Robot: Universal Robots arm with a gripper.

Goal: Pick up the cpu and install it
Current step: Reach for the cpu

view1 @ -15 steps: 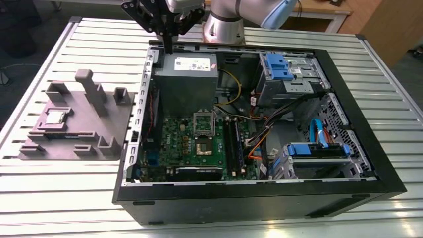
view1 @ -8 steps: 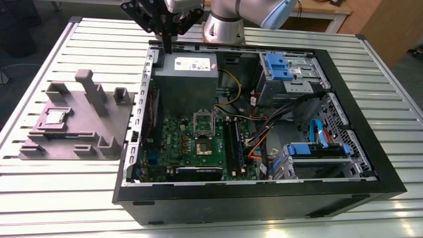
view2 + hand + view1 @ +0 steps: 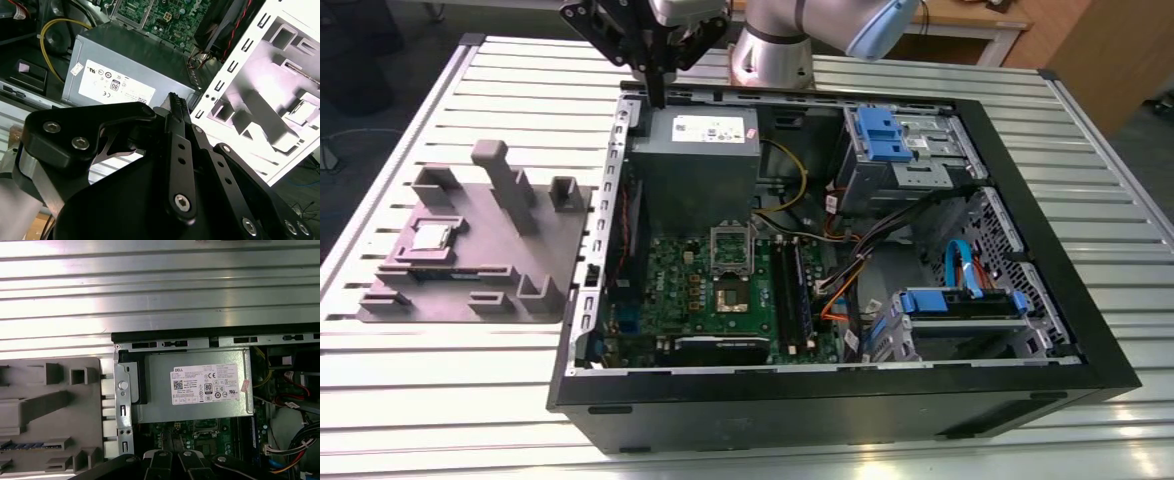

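Both fingers (image 3: 176, 107) of the gripper (image 3: 656, 98) are pressed together with nothing between them, hanging at the rim of the computer case (image 3: 854, 395), just beside the power supply (image 3: 696, 160). Whether the tips touch that rim is hard to tell. The cpu (image 3: 430, 237), a small silver-grey square with a pale edge, lies well apart from the gripper in the grey fixture block (image 3: 494, 290).

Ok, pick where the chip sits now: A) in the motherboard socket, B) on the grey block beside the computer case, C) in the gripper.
B: the chip lies on the grey block at the exterior view's left, while the gripper hangs above the edge of the power supply.
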